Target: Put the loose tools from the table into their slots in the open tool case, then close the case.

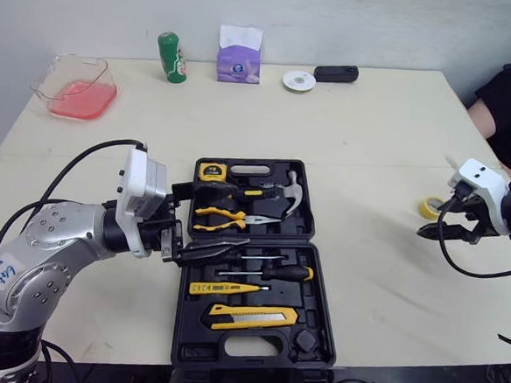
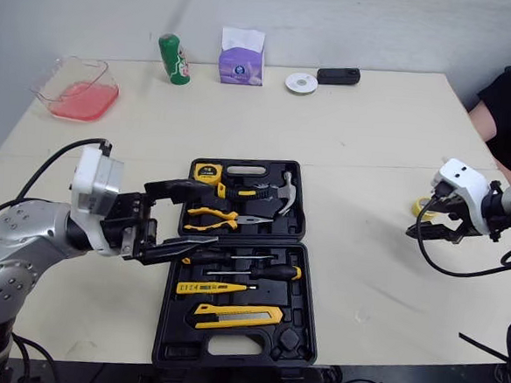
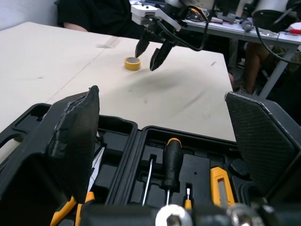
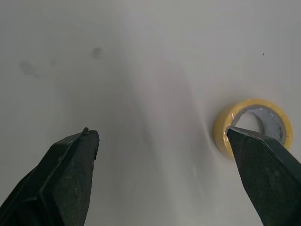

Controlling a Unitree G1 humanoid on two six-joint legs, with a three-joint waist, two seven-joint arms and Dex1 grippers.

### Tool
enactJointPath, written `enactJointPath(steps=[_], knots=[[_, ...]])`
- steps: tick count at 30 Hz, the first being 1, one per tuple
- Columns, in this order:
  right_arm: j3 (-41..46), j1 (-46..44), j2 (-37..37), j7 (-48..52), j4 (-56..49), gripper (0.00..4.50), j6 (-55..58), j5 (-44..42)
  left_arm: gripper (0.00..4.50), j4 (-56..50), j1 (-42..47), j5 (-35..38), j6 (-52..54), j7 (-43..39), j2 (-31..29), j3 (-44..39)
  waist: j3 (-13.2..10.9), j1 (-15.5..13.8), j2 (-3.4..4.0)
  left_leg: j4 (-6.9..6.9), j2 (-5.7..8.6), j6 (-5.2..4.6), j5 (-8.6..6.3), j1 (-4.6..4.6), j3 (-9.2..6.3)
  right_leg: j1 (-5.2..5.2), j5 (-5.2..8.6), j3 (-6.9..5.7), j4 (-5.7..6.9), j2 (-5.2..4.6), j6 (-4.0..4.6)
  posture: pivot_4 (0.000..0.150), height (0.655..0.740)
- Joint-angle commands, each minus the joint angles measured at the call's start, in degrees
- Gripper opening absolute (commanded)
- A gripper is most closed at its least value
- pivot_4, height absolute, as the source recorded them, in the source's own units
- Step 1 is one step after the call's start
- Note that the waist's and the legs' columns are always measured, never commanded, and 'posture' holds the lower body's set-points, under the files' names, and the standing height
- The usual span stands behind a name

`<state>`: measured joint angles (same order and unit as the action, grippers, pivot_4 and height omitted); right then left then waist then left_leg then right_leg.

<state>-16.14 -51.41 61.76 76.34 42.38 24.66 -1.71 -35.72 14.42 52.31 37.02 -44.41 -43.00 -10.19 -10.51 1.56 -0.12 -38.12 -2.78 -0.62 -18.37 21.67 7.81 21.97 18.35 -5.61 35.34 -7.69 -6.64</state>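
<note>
Well, the yellow tape roll (image 1: 430,207) lies flat on the bench (image 1: 364,146), well right of the tool case (image 1: 314,288), just by my right fingers (image 4: 66,174), which are spread wide and empty. It looks light and stiff; I'd pinch across the ring. My left fingers (image 3: 75,141) gape wide over the case. The bench's right edge is close; open room lies leftward.

Head eyes overlook table (image 1: 373,147), wrist views low, both seemingly share tape (image 4: 221,127)
</note>
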Motion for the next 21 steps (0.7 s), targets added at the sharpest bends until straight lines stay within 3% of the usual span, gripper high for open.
enactJointPath(steps=[1, 10, 21], knots=[[0.05, -3.70, -0.83, 1.13, 7.40, 4.50, -5.80, 3.68, 4.46, -3.95, -3.33, -0.97, -1.80, -2.28, -1.17, 0.01, -0.01, 0.09, -0.01, 0.00, 0.01, 0.00, 0.00, 0.00, 0.01, 0.00, 0.00, 0.01, -0.02, 0.02, 0.00, 0.150, 0.7400], [0.89, -9.40, -4.85, 1.45, 17.11, 4.50, -13.99, 6.96, 4.46, -5.61, -5.14, -5.43, -6.79, -2.32, 0.30, 1.08, -0.04, 0.12, 0.00, -0.11, 0.04, 0.11, 0.07, -0.05, 0.48, 0.47, 0.01, 0.64, 0.38, 0.19, 0.03, 0.150, 0.7400], [0.01, -13.60, -8.35, -0.39, 24.39, 4.50, -15.01, 12.06, 4.46, -5.92, -4.59, -4.31, -5.84, -1.95, 0.01, 2.01, -0.04, 0.16, 0.00, -0.11, -0.02, 0.10, 0.06, -0.05, 0.60, 0.56, 0.01, 0.84, 0.44, 0.19, 0.03, 0.150, 0.7400]])
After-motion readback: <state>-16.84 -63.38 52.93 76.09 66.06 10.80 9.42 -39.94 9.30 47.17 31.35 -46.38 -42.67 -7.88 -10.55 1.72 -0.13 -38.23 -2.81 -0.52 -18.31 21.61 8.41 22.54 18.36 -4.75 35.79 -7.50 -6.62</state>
